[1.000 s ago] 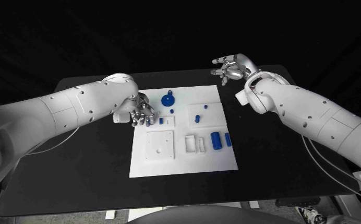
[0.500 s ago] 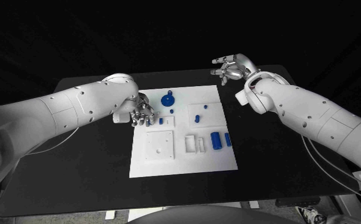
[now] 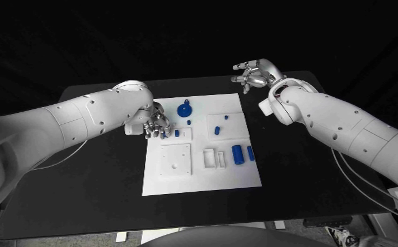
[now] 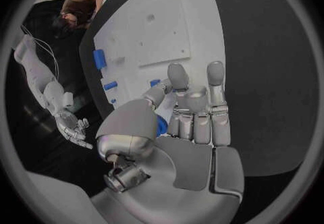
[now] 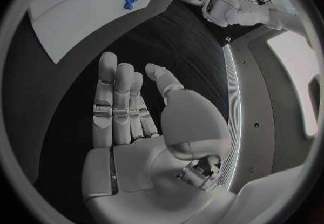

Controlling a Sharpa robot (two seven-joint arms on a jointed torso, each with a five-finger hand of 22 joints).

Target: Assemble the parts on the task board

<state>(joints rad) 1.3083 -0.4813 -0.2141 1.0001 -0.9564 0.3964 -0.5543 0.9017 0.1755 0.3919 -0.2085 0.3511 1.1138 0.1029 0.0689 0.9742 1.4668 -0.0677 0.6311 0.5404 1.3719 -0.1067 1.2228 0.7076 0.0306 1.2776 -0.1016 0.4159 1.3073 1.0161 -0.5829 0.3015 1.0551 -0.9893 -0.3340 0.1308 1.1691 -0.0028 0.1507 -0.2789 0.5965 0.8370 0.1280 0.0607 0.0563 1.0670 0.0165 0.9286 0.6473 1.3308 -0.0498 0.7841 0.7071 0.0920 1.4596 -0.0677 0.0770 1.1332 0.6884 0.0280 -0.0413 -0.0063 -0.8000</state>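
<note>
Head view: the flat white rectangular task board (image 3: 202,143) lies mid-desk (image 3: 99,189). I count about eight small blue plastic parts: a round keyed disc (image 3: 185,109), two cylinders on their sides, smaller pegs. They look light, rigid, smooth; pinch each across its sides. The left hand (image 3: 156,125) curls over the board's left edge.

Left wrist view: it seems to pinch a blue piece (image 4: 161,124).

Right wrist view: the right hand (image 5: 138,108) hangs spread, holding nothing.
</note>
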